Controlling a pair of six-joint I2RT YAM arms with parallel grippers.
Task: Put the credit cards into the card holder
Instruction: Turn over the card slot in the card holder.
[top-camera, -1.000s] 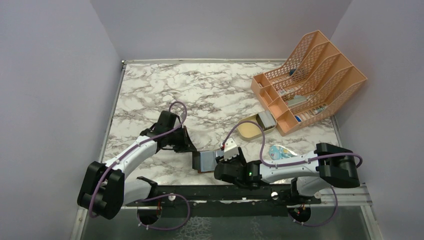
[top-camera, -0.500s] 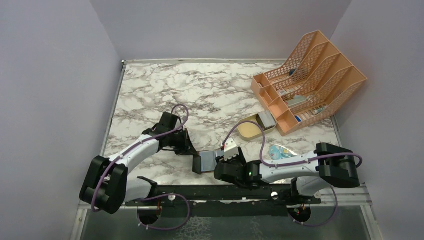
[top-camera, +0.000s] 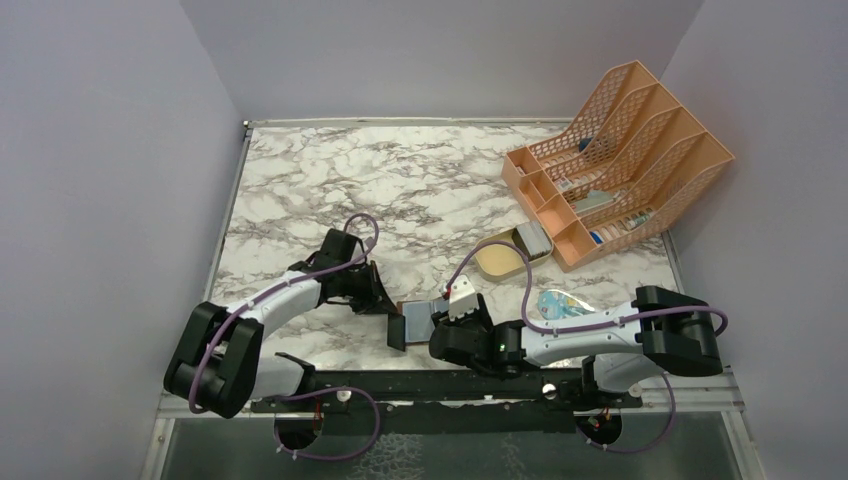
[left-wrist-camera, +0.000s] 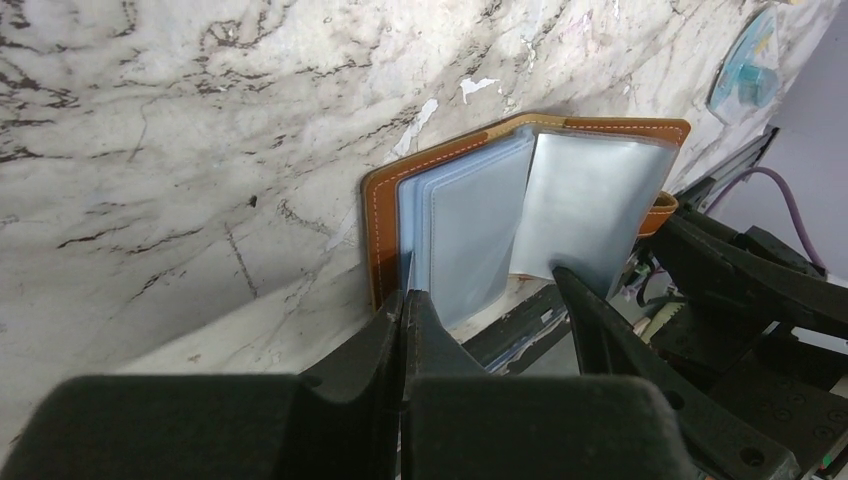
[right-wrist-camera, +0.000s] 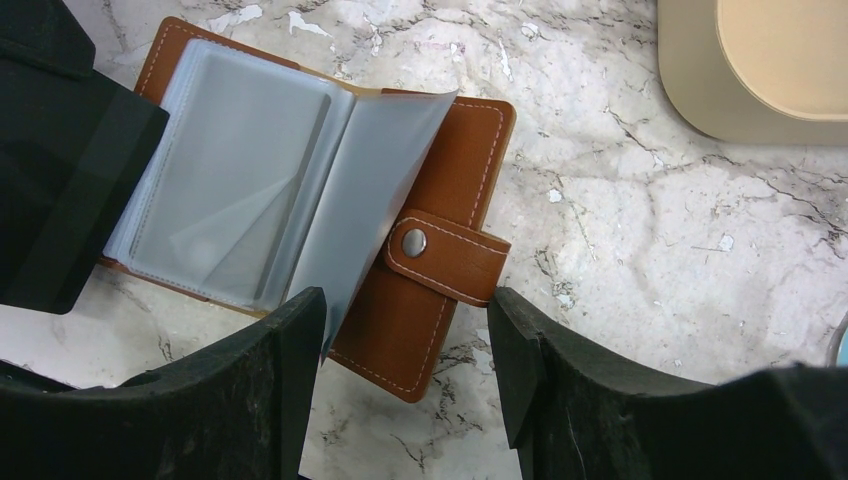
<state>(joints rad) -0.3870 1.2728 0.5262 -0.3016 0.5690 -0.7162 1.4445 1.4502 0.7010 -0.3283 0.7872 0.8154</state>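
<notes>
One corner of the square brown leather card holder (right-wrist-camera: 475, 160) is hidden under the closed left gripper (left-wrist-camera: 408, 300); the right gripper (right-wrist-camera: 408, 305) is wide, straddling its strap.

One square brown leather fold-over card holder (right-wrist-camera: 475, 160) lies open, with one strap and one metal snap stud (right-wrist-camera: 413, 241). At least two greyish clear sleeves (right-wrist-camera: 240, 160) stand apart inside it; the rest lie too close to count. One tan oval tray (top-camera: 497, 262) carries one stack of pale grey credit cards (top-camera: 534, 238), too small to count. There is one orange mesh file rack (top-camera: 640, 100), one blue-and-clear oblong packet (top-camera: 556, 303), and two black-and-white robot arms (top-camera: 280, 297) (top-camera: 580, 335).
</notes>
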